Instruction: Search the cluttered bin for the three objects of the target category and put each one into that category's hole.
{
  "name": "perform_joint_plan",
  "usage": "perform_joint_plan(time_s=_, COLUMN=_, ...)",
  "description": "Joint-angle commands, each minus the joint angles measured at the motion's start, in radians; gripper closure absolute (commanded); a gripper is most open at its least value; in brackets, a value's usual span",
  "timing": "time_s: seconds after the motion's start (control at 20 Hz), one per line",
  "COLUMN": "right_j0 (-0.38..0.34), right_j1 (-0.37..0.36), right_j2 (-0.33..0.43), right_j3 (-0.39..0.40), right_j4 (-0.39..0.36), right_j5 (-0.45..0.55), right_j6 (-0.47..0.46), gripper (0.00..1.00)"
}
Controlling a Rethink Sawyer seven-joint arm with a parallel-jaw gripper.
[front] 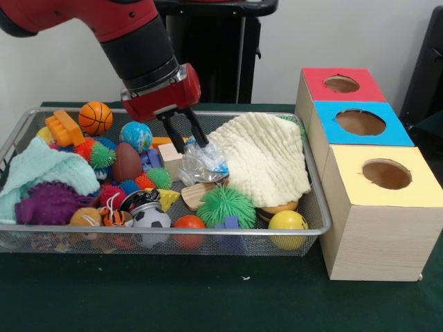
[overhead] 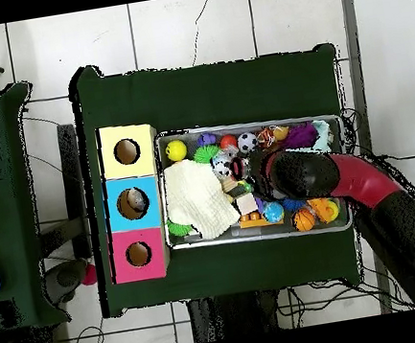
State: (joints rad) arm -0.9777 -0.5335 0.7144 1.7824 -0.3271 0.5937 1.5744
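Note:
The wire-mesh bin (front: 166,232) is full of toys and cloths; it also shows in the overhead view (overhead: 243,125). My gripper (front: 190,144) hangs over the bin's middle, open, with its two black fingertips just above a crumpled clear plastic bag (front: 202,164), close to its top. A small silvery tin can (front: 142,200) lies near the front rim beside a toy football. The blue-topped box's hole (front: 360,122) is to the right of the bin, between the red and yellow boxes. In the overhead view my arm (overhead: 349,181) covers the gripper.
A cream knitted cloth (front: 266,155) fills the bin's right part, next to the plastic bag. A green spiky ball (front: 225,204), a yellow ball (front: 288,221), a basketball (front: 95,117) and a teal cloth (front: 41,173) lie around. The red-topped hole (front: 341,84) and the yellow-topped hole (front: 386,174) flank the blue one.

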Motion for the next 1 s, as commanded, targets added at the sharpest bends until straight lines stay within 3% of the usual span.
perform_joint_plan(time_s=0.05, right_j0=-0.027, right_j1=-0.015, right_j2=0.069, right_j3=0.061, right_j4=0.061, right_j5=0.122, right_j6=-0.036, gripper=1.00)
perform_joint_plan(time_s=0.6, right_j0=-0.055, right_j1=-0.032, right_j2=0.131, right_j3=0.116, right_j4=0.119, right_j5=0.105, right_j6=-0.009, gripper=1.00)
perform_joint_plan(time_s=1.0, right_j0=-0.039, right_j1=-0.028, right_j2=0.134, right_j3=0.143, right_j4=0.131, right_j5=0.061, right_j6=0.027, gripper=1.00)
